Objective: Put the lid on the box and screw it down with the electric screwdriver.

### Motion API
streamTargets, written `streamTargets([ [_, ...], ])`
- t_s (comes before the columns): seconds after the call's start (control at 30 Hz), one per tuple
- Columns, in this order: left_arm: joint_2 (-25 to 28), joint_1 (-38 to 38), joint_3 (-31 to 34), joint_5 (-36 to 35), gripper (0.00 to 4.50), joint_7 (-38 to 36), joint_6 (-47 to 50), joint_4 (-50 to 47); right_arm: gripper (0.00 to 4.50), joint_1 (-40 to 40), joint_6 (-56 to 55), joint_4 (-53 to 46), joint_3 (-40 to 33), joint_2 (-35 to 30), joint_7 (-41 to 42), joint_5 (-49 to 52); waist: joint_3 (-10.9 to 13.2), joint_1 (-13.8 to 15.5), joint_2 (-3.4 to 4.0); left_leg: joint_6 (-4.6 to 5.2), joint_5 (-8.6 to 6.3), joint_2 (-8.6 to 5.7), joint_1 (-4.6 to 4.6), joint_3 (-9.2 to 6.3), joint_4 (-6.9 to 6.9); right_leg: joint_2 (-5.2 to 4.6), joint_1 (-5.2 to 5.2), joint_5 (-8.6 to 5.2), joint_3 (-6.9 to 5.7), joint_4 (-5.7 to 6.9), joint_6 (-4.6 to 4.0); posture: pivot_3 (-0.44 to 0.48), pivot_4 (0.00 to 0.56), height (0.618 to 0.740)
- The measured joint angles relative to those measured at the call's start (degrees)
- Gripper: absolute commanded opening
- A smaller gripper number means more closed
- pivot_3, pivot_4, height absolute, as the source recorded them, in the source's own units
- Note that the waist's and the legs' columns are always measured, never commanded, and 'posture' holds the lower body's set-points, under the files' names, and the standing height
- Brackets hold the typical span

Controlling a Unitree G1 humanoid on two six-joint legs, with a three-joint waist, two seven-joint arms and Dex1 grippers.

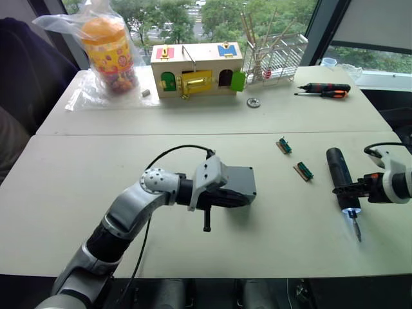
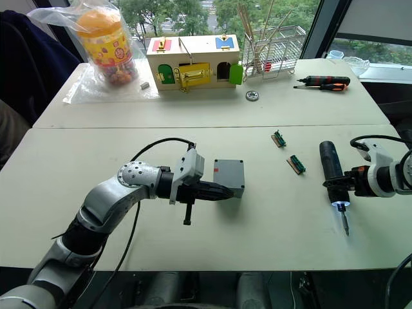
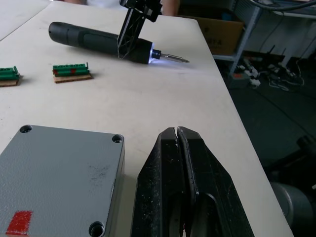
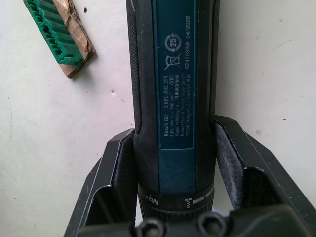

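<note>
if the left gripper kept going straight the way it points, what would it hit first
Probably nothing close: the shut left gripper lies beside the box, pointing across bare table. Farther on lies the electric screwdriver, though depth is unclear.

Lid [image 3: 59,173]: grey plastic, finely textured matt face, red sticker at one corner. Electric screwdriver [image 4: 173,74]: matt dark rubbery grip, smooth blue-green label panel, bare metal bit. Gripper fingers [image 3: 197,197]: black, scuffed plastic. Table [image 1: 96,167]: pale, smooth, matt. Lock box [image 1: 196,71]: pale wood.

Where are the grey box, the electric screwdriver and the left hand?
box [image 2: 229,175]: right eye view, top face.
electric screwdriver [image 1: 337,172]: left eye view, dark barrel above the grip.
left hand [image 3: 177,132]: left wrist view, tips of the closed fingers.
</note>
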Motion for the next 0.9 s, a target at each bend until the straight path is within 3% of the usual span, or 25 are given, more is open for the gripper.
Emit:
streamTargets([
  [0.03,-0.1,-0.3,0.1,0.1,0.00,0.3,0.0,0.6,3.09,0.0,-0.4,0.0,0.0,0.1,0.1,-0.2,0.0,0.0,0.00,0.00,0.00,0.00,0.00,0.00,0.03,0.00,0.00,0.00,0.00,0.01,0.00,0.000,0.150,0.708],
  [0.13,-0.3,-2.1,0.7,2.1,0.00,2.5,-1.3,3.8,4.37,0.0,-1.9,0.0,-0.2,0.5,0.0,-2.0,0.0,0.0,-0.01,0.00,0.00,-0.02,0.01,0.01,0.04,0.01,0.01,0.01,0.00,0.02,0.01,0.000,0.150,0.708],
  [0.17,-0.4,-2.6,1.1,2.5,0.00,3.1,-1.6,4.9,4.48,0.0,-2.2,0.0,-0.3,0.5,-0.1,-2.3,0.0,-0.1,-0.01,0.00,0.00,-0.01,0.01,0.01,0.03,0.02,0.01,0.01,0.00,0.02,0.01,0.000,0.150,0.708],
  [0.47,-0.4,-6.2,8.9,6.8,0.00,9.4,-7.3,18.4,4.48,-5.5,-5.6,-3.2,-6.1,0.6,-1.6,-3.9,0.0,-0.2,-0.01,-0.03,0.02,-0.03,0.01,0.05,-0.04,0.08,-0.04,0.01,-0.01,0.01,0.01,0.000,0.150,0.708],
  [0.57,2.3,-5.4,9.0,7.8,0.00,8.2,-7.6,19.0,4.48,-5.2,-8.1,-11.8,-9.9,0.4,1.3,-1.6,0.0,-0.1,-0.02,-0.06,0.03,-0.01,0.01,0.04,-0.06,0.12,-0.03,0.01,-0.01,-0.01,0.01,0.000,0.150,0.708],
  [0.7,6.2,-1.4,7.4,9.0,0.00,4.4,-7.5,18.4,4.48,4.4,-10.5,-33.1,-12.2,1.6,7.4,5.3,0.0,0.0,-0.11,-0.09,0.03,0.03,0.02,-0.10,-0.01,0.12,0.06,0.01,-0.10,-0.02,0.02,0.000,0.150,0.708],
  [0.9,5.4,-1.3,4.0,10.4,0.00,1.5,-7.5,18.5,4.48,15.0,-12.9,-48.5,-5.3,8.9,4.6,6.7,0.1,0.7,-0.32,-0.07,0.03,-0.01,0.01,-0.23,0.19,0.02,0.22,0.03,-0.16,-0.01,0.06,0.000,0.150,0.708],
])
